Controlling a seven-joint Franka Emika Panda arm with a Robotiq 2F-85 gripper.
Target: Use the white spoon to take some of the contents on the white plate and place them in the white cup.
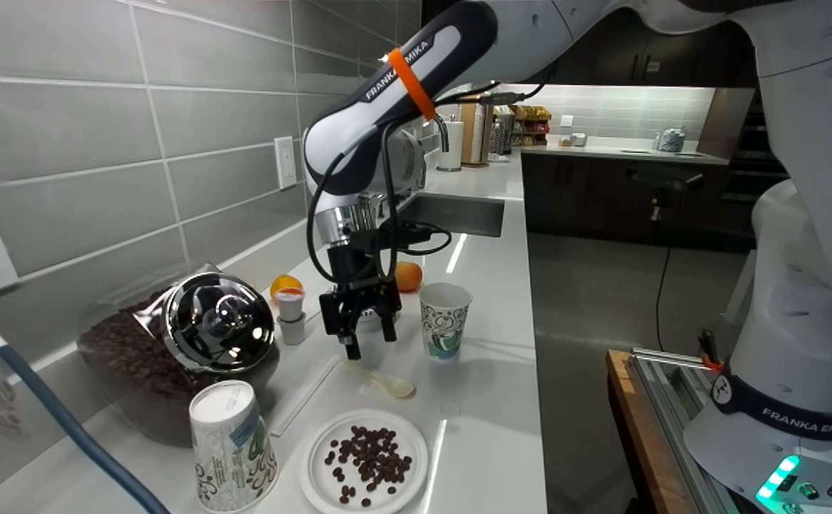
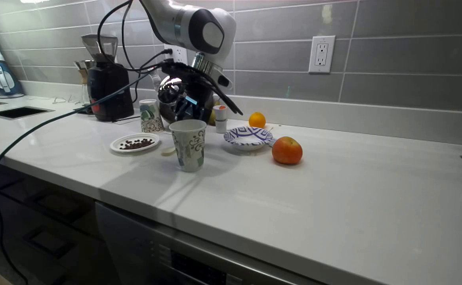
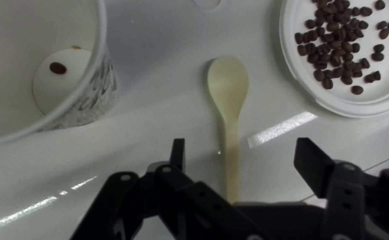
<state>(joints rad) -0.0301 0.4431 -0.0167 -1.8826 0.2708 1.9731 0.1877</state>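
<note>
The white spoon (image 3: pixel 228 83) lies flat on the counter; it also shows in both exterior views (image 1: pixel 393 386) (image 2: pixel 168 151). My gripper (image 3: pixel 241 150) is open and empty. It hovers above the spoon's handle, which runs between its fingers in the wrist view; the handle's end is hidden by the gripper. The gripper also shows in an exterior view (image 1: pixel 371 343). The white plate (image 3: pixel 341 108) holds the contents (image 3: pixel 334 46), loose dark brown beans. The white cup (image 1: pixel 444 321) stands upright beside the spoon. A dark bean (image 3: pixel 57 68) lies on its bottom.
An upside-down patterned cup (image 1: pixel 234 446) stands near the plate. A tilted glass jar of beans (image 1: pixel 138 350) leans by the wall. Stacked small pods (image 2: pixel 220 118), a blue-patterned dish (image 2: pixel 248 136), an orange (image 2: pixel 257 120) and a red-orange fruit (image 2: pixel 287 150) stand nearby.
</note>
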